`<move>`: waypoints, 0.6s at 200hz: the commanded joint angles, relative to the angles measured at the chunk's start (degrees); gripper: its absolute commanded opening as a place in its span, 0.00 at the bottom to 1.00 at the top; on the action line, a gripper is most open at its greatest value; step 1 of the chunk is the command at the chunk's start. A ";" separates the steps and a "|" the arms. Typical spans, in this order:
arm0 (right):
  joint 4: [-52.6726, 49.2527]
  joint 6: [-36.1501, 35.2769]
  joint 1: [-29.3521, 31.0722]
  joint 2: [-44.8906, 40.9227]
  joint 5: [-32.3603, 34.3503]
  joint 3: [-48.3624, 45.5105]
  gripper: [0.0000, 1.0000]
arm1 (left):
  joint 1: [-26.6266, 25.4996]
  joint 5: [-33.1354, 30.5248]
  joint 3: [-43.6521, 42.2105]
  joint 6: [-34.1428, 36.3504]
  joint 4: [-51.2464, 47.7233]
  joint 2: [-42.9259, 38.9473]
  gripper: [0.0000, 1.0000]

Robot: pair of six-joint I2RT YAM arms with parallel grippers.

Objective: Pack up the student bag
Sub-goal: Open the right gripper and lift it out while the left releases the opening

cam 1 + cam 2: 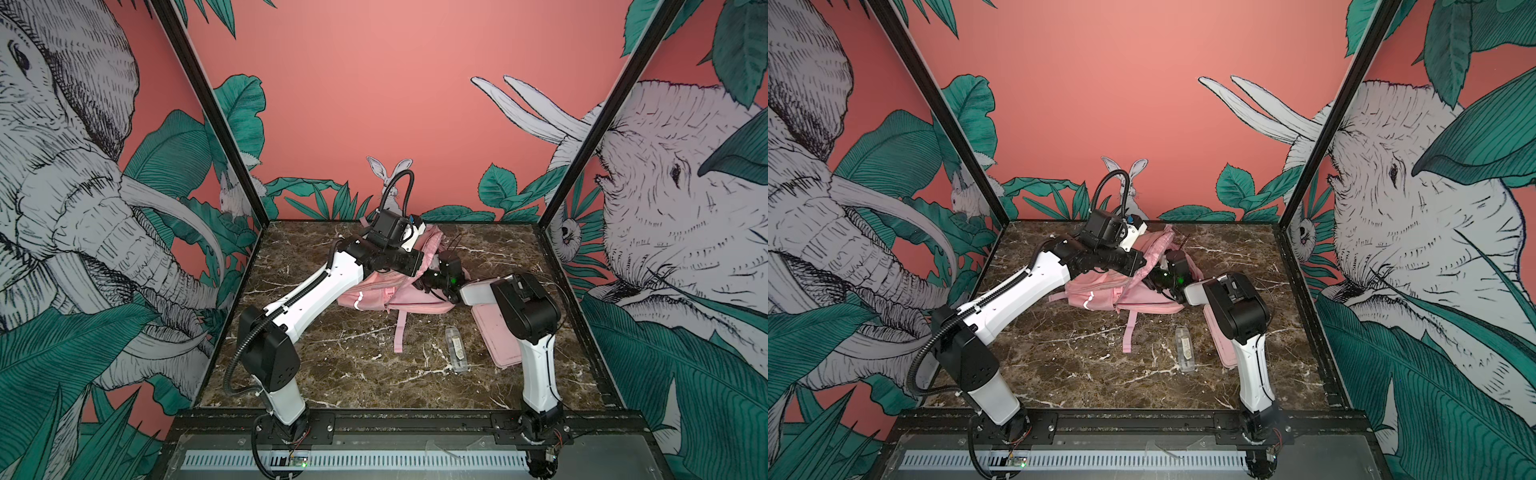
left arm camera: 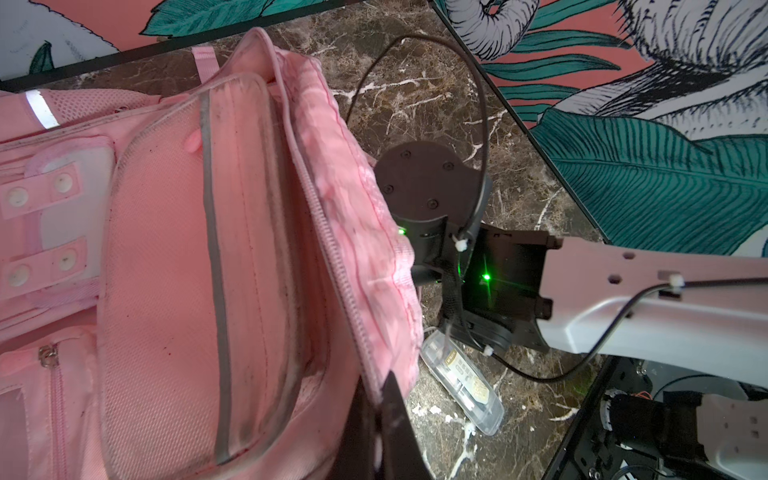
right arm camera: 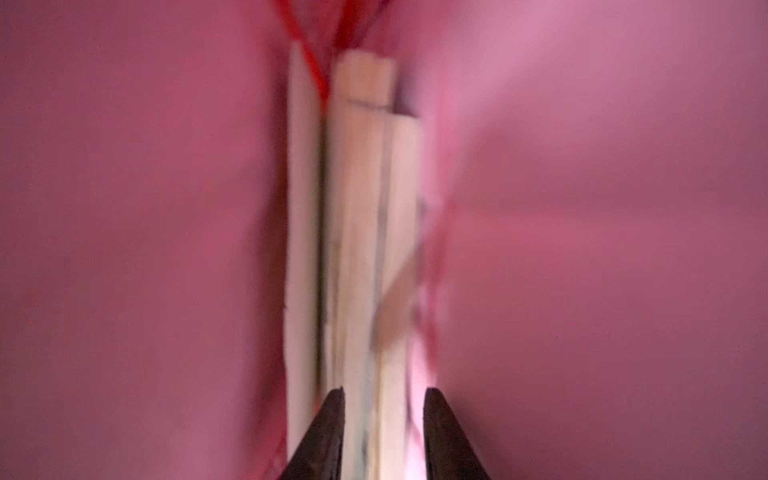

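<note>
Packing looks well under way: the student bag (image 1: 374,295) lies flat on the marble table (image 1: 332,374) at the centre of both top views, its main mouth turned toward the right of the frame. The left gripper (image 2: 386,401), at the lower middle of the left wrist view, is pinched together on the zip-edged lip of the bag's flap, apparently lifting it so the mouth gapes for the other arm. The right gripper (image 3: 384,415) is deep inside, with pink lining on every side. Its jaws stand apart astride a pale stack (image 3: 365,249) of flat slabs, perhaps books. A sliver of pink shows between the stack and one jaw, so the stack seems loose rather than clamped, though blur leaves some doubt. A clear plastic case (image 1: 456,349) and a flat pink pencil case (image 1: 496,336) lie on the table to the lower right of the bag, likely waiting their turn.
</note>
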 commanded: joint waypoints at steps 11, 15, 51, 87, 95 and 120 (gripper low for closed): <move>0.23 -4.65 -1.98 -9.06 -0.22 -6.28 0.36 | 0.02 3.52 0.10 -1.68 5.75 -0.12 0.00; -0.95 -5.34 -2.23 -10.36 -0.21 -7.09 0.36 | 0.02 3.63 0.10 -1.80 5.92 0.20 0.00; -14.09 -14.08 -4.67 -22.48 2.68 -13.50 0.38 | -0.29 4.79 0.65 -2.26 6.37 3.33 0.00; -34.24 -26.24 -5.43 -35.66 11.43 -16.19 0.41 | -1.17 5.73 2.53 -2.09 5.54 7.35 0.00; -37.26 -27.67 -5.48 -38.07 13.50 -16.95 0.42 | -1.41 5.86 3.09 -1.91 4.86 8.36 0.00; -45.44 -32.17 -5.30 -44.37 18.40 -18.04 0.42 | -2.39 6.78 5.13 -1.48 3.24 11.68 0.00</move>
